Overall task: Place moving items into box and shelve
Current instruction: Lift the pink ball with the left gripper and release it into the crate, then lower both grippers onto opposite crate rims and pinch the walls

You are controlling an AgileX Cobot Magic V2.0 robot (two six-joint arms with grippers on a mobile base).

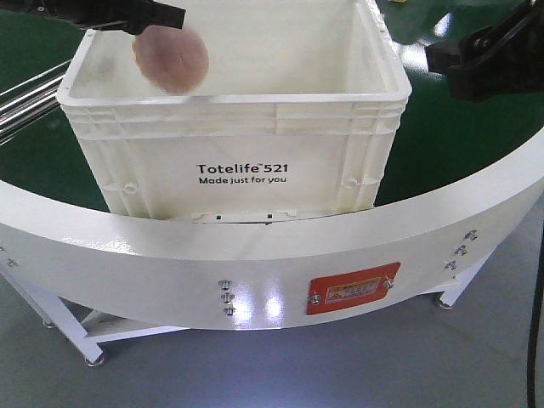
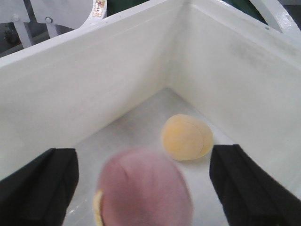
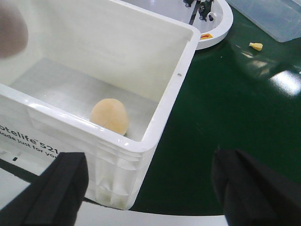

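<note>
pinkish fruit (image 2: 146,188) loose between wide-spread left fingers (image 2: 40,188) over white crate (image 1: 255,106) — right fingers (image 3: 61,188) spread too, empty

Yellow-orange fruit (image 3: 109,114) rests inside the white crate (image 3: 122,52) — a pinkish blur (image 3: 11,33), perhaps the second fruit, at upper left.

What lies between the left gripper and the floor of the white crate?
Only the pinkish fruit, blurred, touching neither finger of the left gripper, above the floor of the white crate. The left wrist view shows this.
</note>
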